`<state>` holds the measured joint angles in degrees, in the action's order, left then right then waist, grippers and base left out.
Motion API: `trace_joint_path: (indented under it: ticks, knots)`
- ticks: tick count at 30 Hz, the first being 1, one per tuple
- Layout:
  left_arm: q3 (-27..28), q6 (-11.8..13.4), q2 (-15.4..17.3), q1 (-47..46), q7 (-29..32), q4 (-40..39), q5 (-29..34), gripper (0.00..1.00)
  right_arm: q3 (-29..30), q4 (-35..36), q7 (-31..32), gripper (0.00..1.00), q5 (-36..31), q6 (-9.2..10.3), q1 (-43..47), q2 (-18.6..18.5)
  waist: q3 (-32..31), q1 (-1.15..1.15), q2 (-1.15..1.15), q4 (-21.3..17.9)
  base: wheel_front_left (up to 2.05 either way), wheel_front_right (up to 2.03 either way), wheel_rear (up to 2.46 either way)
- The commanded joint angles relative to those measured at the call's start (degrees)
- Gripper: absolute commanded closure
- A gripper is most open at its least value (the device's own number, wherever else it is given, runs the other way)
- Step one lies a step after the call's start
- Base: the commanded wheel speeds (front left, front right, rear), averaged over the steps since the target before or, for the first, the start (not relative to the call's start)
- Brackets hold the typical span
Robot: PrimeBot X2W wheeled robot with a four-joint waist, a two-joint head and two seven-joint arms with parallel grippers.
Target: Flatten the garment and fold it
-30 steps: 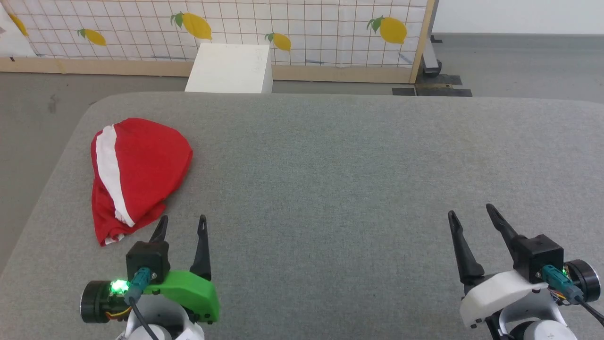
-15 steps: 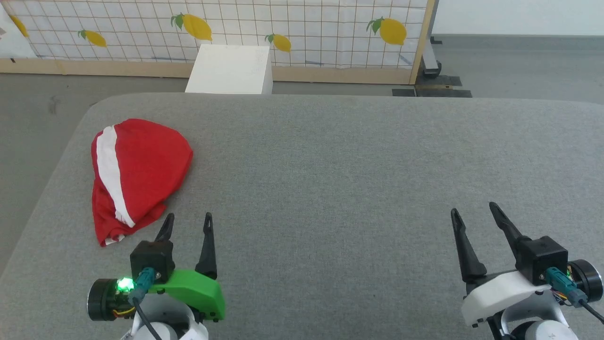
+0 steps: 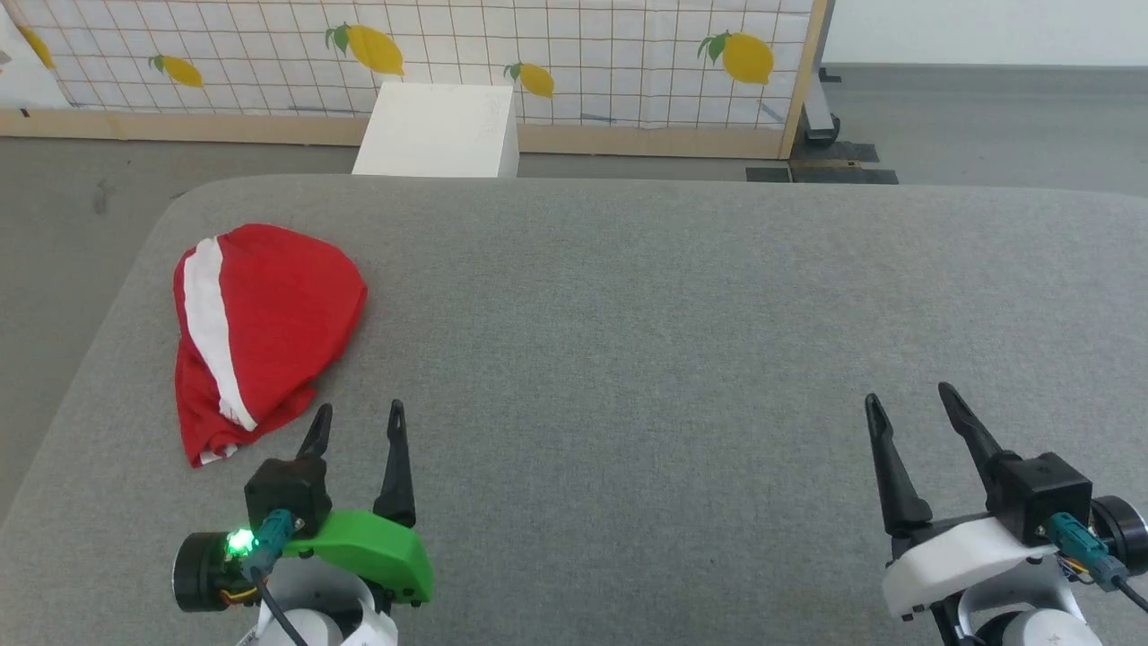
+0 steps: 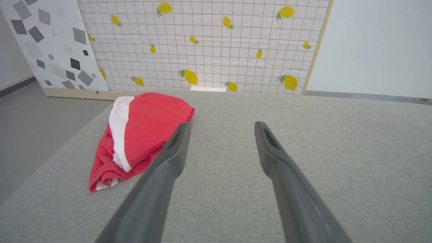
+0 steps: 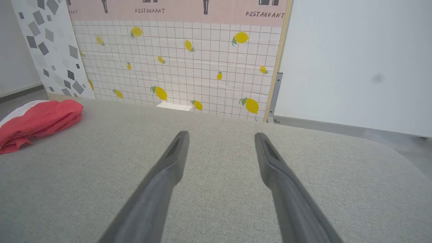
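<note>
Red garment (image 3: pixel 269 327) bunched, white stripe, on grey table (image 3: pixel 673 341)

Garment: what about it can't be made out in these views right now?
Head view: the garment lies bunched; its own folds hide the layers beneath, so waistband and legs cannot be told apart.
Left wrist view: a jaw of the left gripper covers its near right edge.
Right wrist view: the picture's left edge cuts it off.
</note>
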<state>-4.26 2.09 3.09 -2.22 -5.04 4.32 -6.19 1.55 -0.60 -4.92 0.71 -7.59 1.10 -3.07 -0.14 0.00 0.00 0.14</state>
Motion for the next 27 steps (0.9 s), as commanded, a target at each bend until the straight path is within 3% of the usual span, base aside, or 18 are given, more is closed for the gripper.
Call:
trace_joint_path:
  ticks: [1,27]
  knots:
    - [-0.16,0.42,-0.07,-1.16,-0.56,0.41,-0.89,0.0,0.16,-0.21,-0.63,0.0,0.5,0.04,-0.6,0.07,0.02,0.0,0.0,0.02,0.0,0.0,0.0]
    - [-1.18,1.19,0.76,-1.8,-3.61,3.51,-3.73,0.0,0.96,-1.15,-3.7,0.0,1.76,0.06,-1.02,0.11,0.1,0.0,0.0,0.45,0.0,0.0,0.0]
